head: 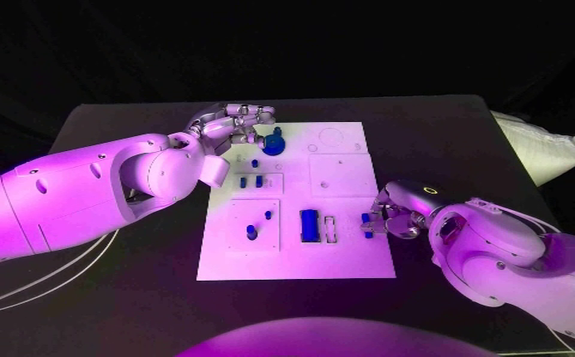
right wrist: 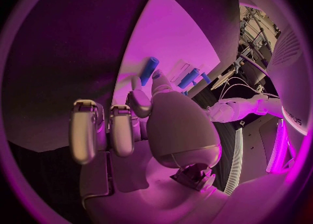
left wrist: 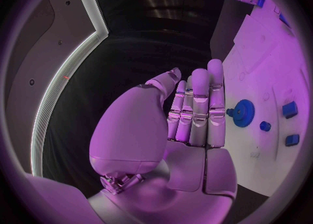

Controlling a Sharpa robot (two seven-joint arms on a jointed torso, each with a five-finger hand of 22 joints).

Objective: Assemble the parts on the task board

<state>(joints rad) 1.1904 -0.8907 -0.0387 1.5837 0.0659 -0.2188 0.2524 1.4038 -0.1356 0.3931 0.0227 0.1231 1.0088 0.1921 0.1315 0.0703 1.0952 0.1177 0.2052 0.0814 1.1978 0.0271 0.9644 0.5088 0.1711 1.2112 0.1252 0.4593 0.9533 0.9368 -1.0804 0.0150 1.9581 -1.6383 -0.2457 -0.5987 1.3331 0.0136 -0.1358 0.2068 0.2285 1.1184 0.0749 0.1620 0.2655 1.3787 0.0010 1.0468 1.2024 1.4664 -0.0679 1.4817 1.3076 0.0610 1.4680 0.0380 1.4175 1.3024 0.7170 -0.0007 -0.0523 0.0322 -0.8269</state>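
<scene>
While the left hand [head: 235, 124] hovers flat, fingers together, holding nothing beside the blue gear [head: 273, 141] at the task board's [head: 347, 261] far edge | right hand [head: 385, 217] closes in on a small blue part [head: 366, 223] | advice: seat it slowly, upright.

I am working in a robotics lab or test cell: black table [head: 132, 124] standing against dark backdrop, white task board [head: 341, 178] lying centred on it, cabled equipment racks [right wrist: 255, 25] showing behind.
</scene>
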